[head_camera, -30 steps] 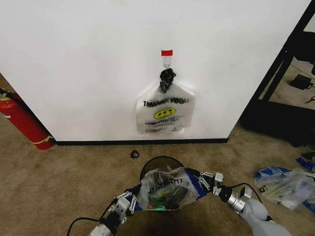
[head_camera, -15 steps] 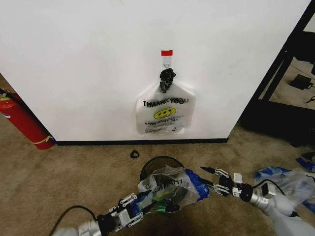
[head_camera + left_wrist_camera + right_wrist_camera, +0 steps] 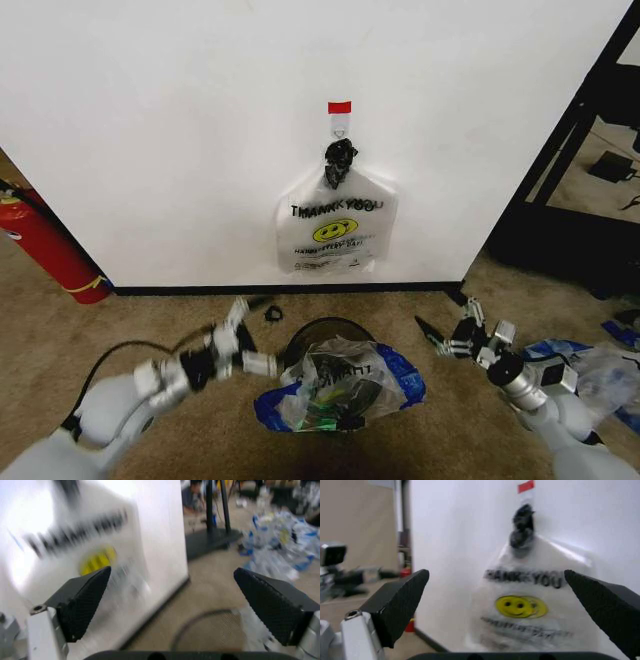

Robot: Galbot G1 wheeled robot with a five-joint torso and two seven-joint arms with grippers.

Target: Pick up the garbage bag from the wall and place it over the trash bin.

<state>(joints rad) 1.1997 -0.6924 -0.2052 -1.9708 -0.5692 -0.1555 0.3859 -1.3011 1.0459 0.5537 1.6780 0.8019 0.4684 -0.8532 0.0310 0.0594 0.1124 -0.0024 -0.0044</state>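
In the head view, the garbage bag (image 3: 340,392) lies over the trash bin (image 3: 318,333) in the lower middle of the frame, its blue patches spread to both sides. So the placing looks done or almost done; the bag sits crumpled on the rim, and I cannot tell if it is fitted all around. A second similar bag (image 3: 335,232) with a black knot hangs on the hook at the wall (image 3: 150,130) in the center. The left gripper (image 3: 252,335) is at the lower left, just beside the bin, with fingers spread and empty. The right gripper (image 3: 442,336) is at the lower right, apart from the bag, also spread and empty.

The left wrist view shows two wide black pads (image 3: 82,602), and between them the bin's rim at the bottom and a clutter of plastic in the upper right.

The right wrist view shows wide pads (image 3: 400,602) and, between them, the hanging bag's print and smiley face more clearly.
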